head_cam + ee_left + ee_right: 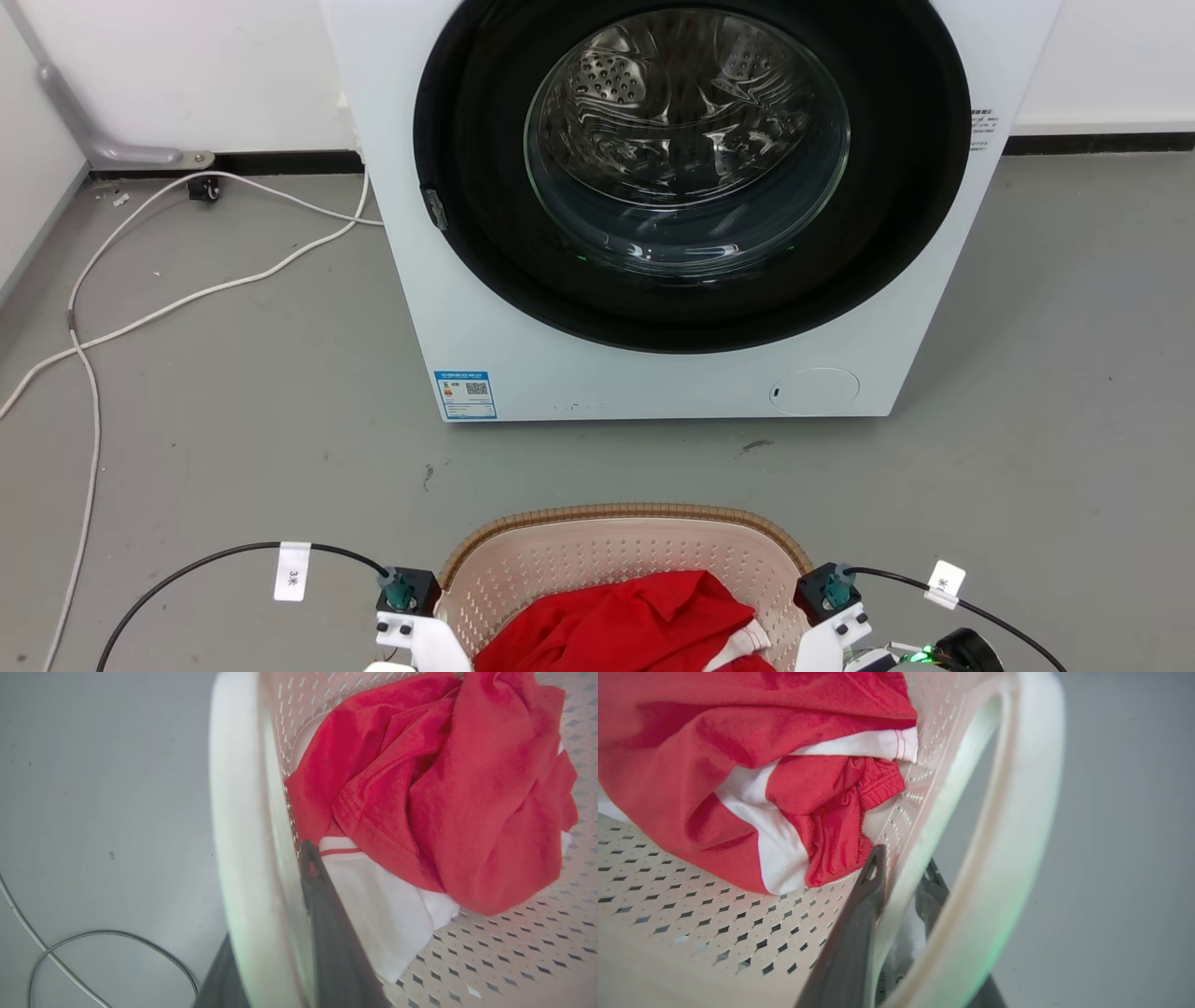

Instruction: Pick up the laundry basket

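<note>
We see one boxy white washing machine (523, 336), its round glass door ringed in black over a shiny metal drum, on a smooth grey floor (233, 392) by a white wall. Near it, at the head view's bottom, is one laundry basket (616, 546) of cream perforated plastic with a brown woven-look rim, holding crumpled red-and-white clothing (635, 621). The left gripper (275, 914) and right gripper (903, 863) each clasp a basket side, fingers narrow astride its wall. Two black cables (224, 555) arc from the wrists.
</note>
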Robot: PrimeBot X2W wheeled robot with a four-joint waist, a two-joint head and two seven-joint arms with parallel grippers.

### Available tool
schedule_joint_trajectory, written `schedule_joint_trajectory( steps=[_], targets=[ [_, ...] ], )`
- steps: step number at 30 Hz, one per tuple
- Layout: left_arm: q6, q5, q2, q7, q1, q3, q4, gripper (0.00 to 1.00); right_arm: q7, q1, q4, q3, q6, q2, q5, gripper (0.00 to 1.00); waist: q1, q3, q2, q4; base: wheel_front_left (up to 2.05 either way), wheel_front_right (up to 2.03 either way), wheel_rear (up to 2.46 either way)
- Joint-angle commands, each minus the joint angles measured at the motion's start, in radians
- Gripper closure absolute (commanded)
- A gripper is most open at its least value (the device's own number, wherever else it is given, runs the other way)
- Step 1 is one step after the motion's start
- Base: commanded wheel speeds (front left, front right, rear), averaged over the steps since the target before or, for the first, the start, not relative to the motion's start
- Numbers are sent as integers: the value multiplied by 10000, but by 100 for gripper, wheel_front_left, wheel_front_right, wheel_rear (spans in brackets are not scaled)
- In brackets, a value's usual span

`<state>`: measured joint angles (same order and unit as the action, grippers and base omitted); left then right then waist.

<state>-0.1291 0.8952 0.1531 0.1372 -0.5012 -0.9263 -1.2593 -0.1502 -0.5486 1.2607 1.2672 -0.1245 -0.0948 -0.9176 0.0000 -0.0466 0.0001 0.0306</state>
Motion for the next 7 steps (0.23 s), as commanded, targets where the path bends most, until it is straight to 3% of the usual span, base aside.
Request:
schedule_joint_trajectory(
  steps=[1,7],
  targets=[
    [-17,1,193,-107,-164,-39,-27,100,-11,41,47,100,-113,-149,33,100,0,3,-1,-1,0,0,0],
    [-17,105,191,-140,-172,-146,-30,100,-29,61,41,120,-114,-137,10,100,0,8,-1,-3,0,0,0]
  ],
)
